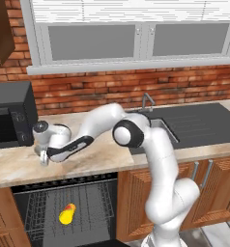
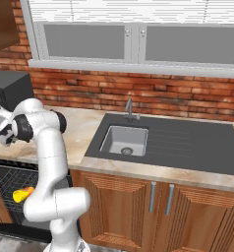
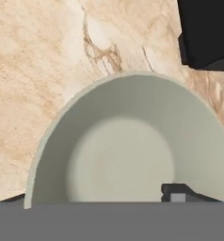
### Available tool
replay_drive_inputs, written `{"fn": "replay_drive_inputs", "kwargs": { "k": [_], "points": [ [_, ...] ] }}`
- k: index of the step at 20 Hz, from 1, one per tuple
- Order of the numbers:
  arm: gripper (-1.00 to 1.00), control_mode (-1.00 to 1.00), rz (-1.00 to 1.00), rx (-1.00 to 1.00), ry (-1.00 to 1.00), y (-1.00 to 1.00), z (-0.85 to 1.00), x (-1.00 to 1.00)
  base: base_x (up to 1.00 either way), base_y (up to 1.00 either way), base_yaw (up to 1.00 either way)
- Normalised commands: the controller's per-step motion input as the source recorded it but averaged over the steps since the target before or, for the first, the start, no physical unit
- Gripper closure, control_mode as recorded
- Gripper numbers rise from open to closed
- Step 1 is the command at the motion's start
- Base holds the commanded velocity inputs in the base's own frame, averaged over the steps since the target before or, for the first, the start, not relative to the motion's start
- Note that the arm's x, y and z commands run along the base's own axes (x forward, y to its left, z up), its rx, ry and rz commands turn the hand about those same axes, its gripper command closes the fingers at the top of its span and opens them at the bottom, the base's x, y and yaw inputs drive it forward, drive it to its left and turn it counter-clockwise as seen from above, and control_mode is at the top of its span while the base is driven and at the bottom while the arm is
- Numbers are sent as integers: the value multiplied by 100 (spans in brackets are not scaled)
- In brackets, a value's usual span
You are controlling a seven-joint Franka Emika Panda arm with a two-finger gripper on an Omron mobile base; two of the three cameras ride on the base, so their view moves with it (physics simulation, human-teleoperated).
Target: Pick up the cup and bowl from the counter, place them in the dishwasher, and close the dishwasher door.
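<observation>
My gripper [image 1: 43, 159], at the left of the left base view, hangs low over the counter [image 1: 20, 166]; I cannot tell its spread. One fingertip [image 3: 176, 192] sits inside the bowl [image 3: 123, 155], directly beneath. I should straddle the rim, then pinch. The cup [image 1: 66, 213] lies in the dishwasher [image 1: 64, 212], lower left.

We see the gripper [image 1: 43, 159] low over the counter [image 1: 20, 166], with the bowl [image 3: 128, 146] on the counter directly beneath it. The microwave [image 1: 10, 116] stands just behind it. Below and in front, the cup [image 1: 66, 213] lies in the open dishwasher [image 1: 64, 212]. The sink [image 1: 194, 125] is far right.
</observation>
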Motion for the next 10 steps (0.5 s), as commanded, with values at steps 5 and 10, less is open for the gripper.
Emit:
{"fn": "replay_drive_inputs", "kwargs": {
  "k": [5,10],
  "points": [
    [100,-100,0,-7,-1,12,-3,10,0,0,0],
    [100,-100,1,-3,-6,-11,0,-34,0,0,0]
  ]
}}
